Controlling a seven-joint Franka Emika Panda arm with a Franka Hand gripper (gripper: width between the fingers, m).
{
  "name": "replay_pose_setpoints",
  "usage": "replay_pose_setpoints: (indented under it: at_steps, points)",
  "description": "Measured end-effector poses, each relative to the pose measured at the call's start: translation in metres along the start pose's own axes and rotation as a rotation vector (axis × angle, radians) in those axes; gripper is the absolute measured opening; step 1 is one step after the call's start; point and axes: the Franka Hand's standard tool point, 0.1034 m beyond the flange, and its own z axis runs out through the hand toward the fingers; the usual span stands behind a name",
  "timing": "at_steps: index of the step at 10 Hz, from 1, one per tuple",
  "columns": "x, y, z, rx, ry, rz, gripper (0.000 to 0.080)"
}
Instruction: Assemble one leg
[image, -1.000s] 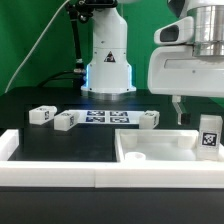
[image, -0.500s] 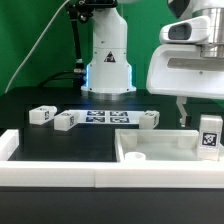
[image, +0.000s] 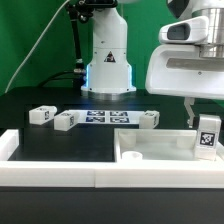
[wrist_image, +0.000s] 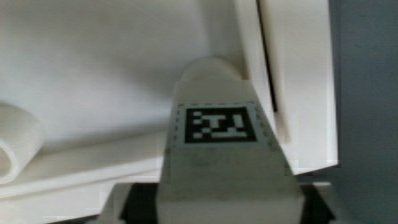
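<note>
My gripper (image: 203, 122) hangs at the exterior view's right and is shut on a leg (image: 208, 136), a stubby white peg with a tag marker. It holds the leg upright over the right end of the large white panel (image: 158, 148). In the wrist view the leg (wrist_image: 221, 125) sits between the dark pads of my gripper (wrist_image: 221, 205), with the panel (wrist_image: 107, 70) beneath it. Three more legs lie on the black table: two at the left (image: 42, 115) (image: 66, 121) and one in the middle (image: 148, 120).
The marker board (image: 105, 117) lies between the loose legs. The robot base (image: 108, 60) stands behind it. A white rail (image: 50, 175) runs along the front edge. A round boss (image: 136, 157) sits on the panel's near left corner.
My gripper has closed on the leg. The loose legs have not moved.
</note>
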Motion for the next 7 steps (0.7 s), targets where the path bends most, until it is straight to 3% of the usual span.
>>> replay_pose_setpoints:
  at_steps: [3, 7]
  points:
    - [-0.0014, 0.0013, 0.0010, 0.020, 0.004, 0.440, 0.0291]
    - [-0.0041, 0.0049, 0.0009, 0.009, -0.021, 0.947, 0.0292]
